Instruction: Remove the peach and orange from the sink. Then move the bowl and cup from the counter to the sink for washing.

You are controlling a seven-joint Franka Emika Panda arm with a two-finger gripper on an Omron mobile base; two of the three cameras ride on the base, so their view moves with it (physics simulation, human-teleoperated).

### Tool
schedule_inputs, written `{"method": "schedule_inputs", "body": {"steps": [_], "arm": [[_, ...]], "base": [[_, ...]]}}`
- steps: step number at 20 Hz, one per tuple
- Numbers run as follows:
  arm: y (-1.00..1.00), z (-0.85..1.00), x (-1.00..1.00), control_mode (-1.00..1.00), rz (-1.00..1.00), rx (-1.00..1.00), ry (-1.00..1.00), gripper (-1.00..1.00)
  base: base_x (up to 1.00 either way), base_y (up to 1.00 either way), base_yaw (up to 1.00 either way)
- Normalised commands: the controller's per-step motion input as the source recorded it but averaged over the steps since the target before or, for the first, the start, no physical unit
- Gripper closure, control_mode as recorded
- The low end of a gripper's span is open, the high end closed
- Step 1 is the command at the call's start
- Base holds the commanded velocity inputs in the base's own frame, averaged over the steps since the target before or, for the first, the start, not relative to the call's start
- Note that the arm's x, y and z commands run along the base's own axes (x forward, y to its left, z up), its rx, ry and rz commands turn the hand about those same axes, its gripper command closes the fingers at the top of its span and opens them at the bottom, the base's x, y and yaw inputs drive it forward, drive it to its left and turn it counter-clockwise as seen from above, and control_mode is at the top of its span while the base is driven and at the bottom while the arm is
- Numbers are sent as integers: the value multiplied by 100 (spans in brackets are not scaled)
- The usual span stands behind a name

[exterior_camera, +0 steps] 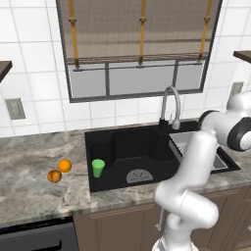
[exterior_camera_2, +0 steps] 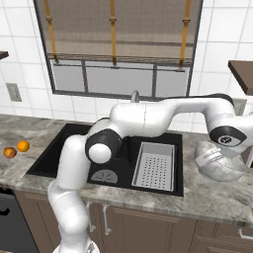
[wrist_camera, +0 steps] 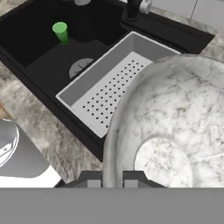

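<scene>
arm: rose from the base in front of the cabinets, bent at a dark elbow over the sink [exterior_camera_2: 49, 163], then stretched out level to the robot's right, past the grey perforated tray [exterior_camera_2: 154, 170], with the hand turned down at the far end over the counter [exterior_camera_2: 207, 197].
gripper [wrist_camera: 113, 175]: pinched nearly shut on the near rim of the bowl [wrist_camera: 175, 131]; in the hand view the two dark tips sat either side of that rim.
bowl: whitish-grey and marbled, at the hand on the counter right of the sink in the right base view [exterior_camera_2: 217, 165]; tilted a little, and i could not tell whether it was raised off the stone.
cup [exterior_camera: 98, 167]: green, upright, inside the black basin near its left wall, just left of the round drain plate [exterior_camera: 139, 176].
orange [exterior_camera: 64, 165]: on the counter left of the sink, just beside the peach.
peach [exterior_camera: 54, 176]: darker and mottled, on the counter a touch nearer the front edge than the orange.
faucet [exterior_camera: 170, 105]: curved and silver, at the back rim of the sink, under the window [exterior_camera: 139, 49].
</scene>
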Motion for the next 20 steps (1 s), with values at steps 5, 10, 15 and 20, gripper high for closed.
{"method": "schedule_inputs", "body": {"steps": [5,10,15,20], "arm": [[19,26,-23,-100,0,-16,0,100],[27,16,-22,-100,0,-15,2,100],[38,7,-22,-100,0,-11,0,100],[38,8,-17,-100,0,-8,3,100]], "base": [[0,0,0],[0,0,0],[0,0,0],[0,0,0]]}}
